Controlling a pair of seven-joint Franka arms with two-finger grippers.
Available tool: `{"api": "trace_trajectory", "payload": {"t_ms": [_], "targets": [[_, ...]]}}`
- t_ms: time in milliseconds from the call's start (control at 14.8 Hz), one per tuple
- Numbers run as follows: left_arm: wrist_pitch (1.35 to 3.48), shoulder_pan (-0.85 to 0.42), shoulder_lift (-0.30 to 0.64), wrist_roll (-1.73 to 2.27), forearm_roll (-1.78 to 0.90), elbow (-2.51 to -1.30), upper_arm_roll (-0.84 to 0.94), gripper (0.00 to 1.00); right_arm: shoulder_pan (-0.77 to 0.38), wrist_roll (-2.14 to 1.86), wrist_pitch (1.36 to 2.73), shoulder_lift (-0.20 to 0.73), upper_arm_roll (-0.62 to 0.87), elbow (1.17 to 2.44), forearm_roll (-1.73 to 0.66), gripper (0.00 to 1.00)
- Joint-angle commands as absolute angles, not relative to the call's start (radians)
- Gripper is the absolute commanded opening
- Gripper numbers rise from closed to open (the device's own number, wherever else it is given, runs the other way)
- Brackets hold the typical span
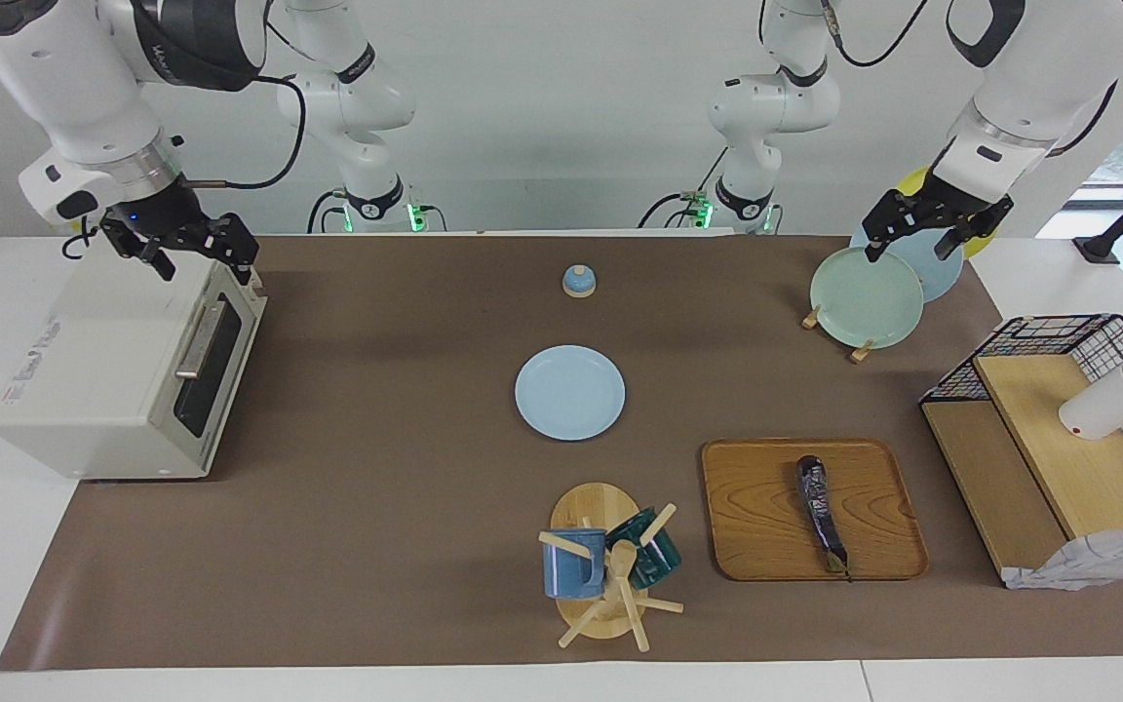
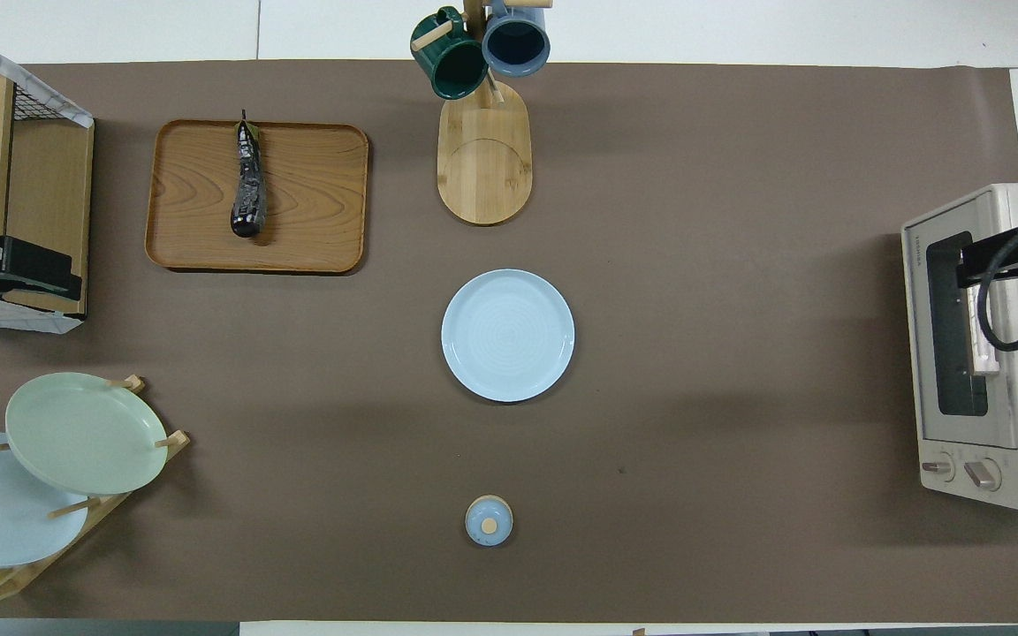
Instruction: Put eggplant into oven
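We have two high cameras. One faces the robots from across the table, wide. One sits above the middle of the table, looking almost straight down. Both share the brown mat (image 1: 376, 546) (image 2: 739, 221), half a turn apart.

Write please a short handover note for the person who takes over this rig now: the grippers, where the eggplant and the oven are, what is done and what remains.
Left gripper: open, empty, up near the wooden box at the left arm's end.
Right gripper: open, empty, over the top front edge of the oven.
Eggplant: lying on the wooden tray, at the left arm's end, farther from the robots than the light blue plate.
Oven: at the right arm's end, door shut.
Done: nothing yet.
Left: open the oven door, pick the eggplant off the tray, put it inside the oven.
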State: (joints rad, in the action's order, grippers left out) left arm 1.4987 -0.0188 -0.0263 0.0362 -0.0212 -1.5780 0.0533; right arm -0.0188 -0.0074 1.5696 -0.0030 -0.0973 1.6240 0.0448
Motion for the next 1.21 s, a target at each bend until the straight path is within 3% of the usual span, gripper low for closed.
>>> {"api": "trace_trajectory", "payload": {"t_ms": [0,607,675,742,810,877,1147], "targets": [[1.509,-0.018,-0.032,0.041,-0.011,-1.578,0.052,1.00,-0.003,-0.025,1.557,-0.020,-0.087,1.638,0.017,1.00],[1.511,-0.015,-0.032,0.037,-0.011,-1.575,0.051,1.00,0.002,-0.031,1.562,-0.020,-0.087,1.638,0.017,1.00],[1.511,-0.015,-0.032,0.037,-0.009,-1.577,0.051,1.00,0.003,-0.025,1.574,-0.020,-0.089,1.649,0.017,0.92],[1.514,-0.015,-0.032,0.038,-0.009,-1.577,0.052,1.00,0.003,-0.026,1.584,-0.023,-0.094,1.658,0.017,0.41],[1.528,-0.015,-0.032,0.038,-0.009,-1.578,0.051,1.00,0.003,-0.029,1.589,-0.032,-0.095,1.672,0.017,0.10],[1.540,-0.015,-0.032,0.040,-0.011,-1.582,0.052,1.00,0.005,-0.034,1.603,-0.040,-0.095,1.695,0.017,0.00],[1.566,-0.017,-0.032,0.044,-0.011,-1.592,0.054,1.00,0.049,-0.021,1.735,-0.101,-0.098,1.857,0.031,0.00]]}}
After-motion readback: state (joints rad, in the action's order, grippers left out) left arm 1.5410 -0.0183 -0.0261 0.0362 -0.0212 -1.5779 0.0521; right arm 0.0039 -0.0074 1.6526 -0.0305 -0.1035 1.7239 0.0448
